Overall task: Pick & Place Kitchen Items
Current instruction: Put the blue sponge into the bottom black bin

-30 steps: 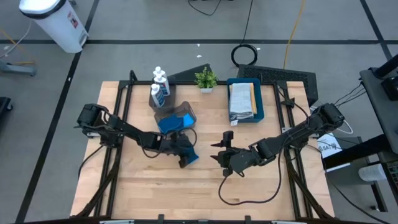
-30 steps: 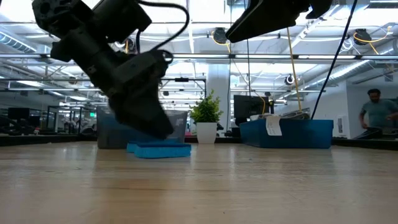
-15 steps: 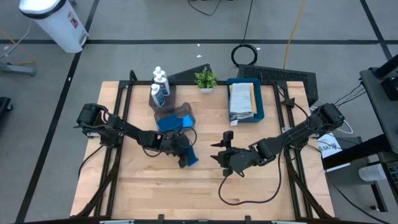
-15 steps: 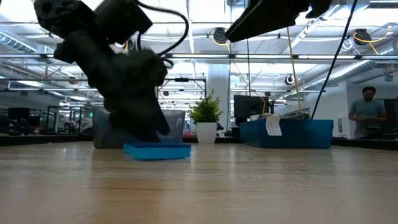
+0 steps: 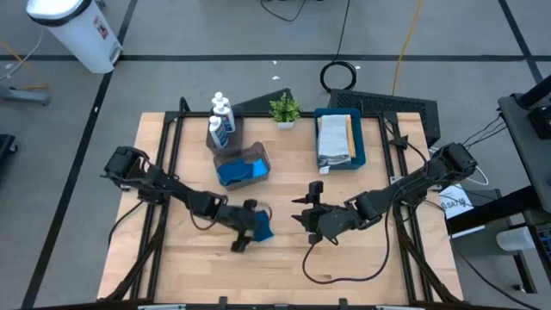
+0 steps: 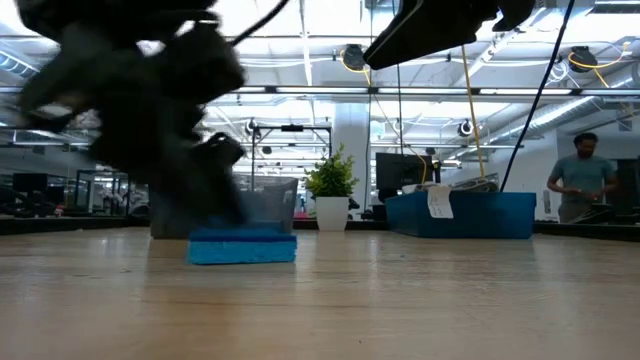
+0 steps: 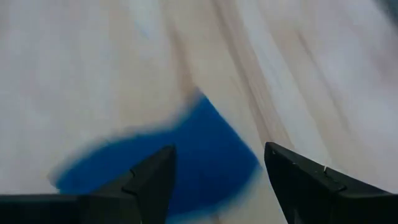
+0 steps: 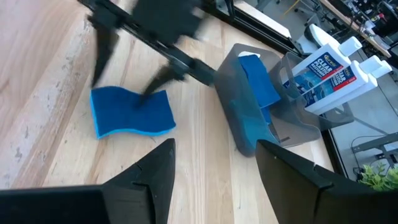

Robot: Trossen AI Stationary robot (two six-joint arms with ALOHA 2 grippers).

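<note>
A wavy-edged blue sponge [image 5: 262, 226] [image 8: 130, 113] lies flat on the wooden table, left of centre. My left gripper [image 5: 248, 229] [image 7: 219, 151] is open and low at the sponge's left side, slanting down, with the sponge [image 7: 205, 143] showing between its fingers. My right gripper [image 5: 298, 211] [image 8: 214, 149] hovers open and empty to the right of the sponge. A second blue sponge [image 5: 234, 172] lies in a grey see-through bin [image 5: 255, 153]. White bottles with blue labels [image 5: 220, 120] stand at the far left. Folded cloths [image 5: 334, 138] lie in the blue tray [image 5: 361, 138]. My left gripper's open fingertips [image 8: 151, 86] reach the sponge's long edge [image 8: 140, 94] on the side toward the table's left, slanting down from the left. The view is blurred, so I cannot tell whether they touch it. The sponge lies flat on the table.
The grey bin [image 8: 239, 118] stands just beyond the sponge toward the far edge. A small potted plant [image 5: 285, 109] sits at the far edge, between the bottles [image 8: 329, 68] and the tray. Bare wood lies along the table's near side. A person stands in the room behind.
My left gripper has swung toward the table's near edge and rolled about its own axis, staying open. The sponge has slid a little toward the near edge and turned about, still flat on the table.
</note>
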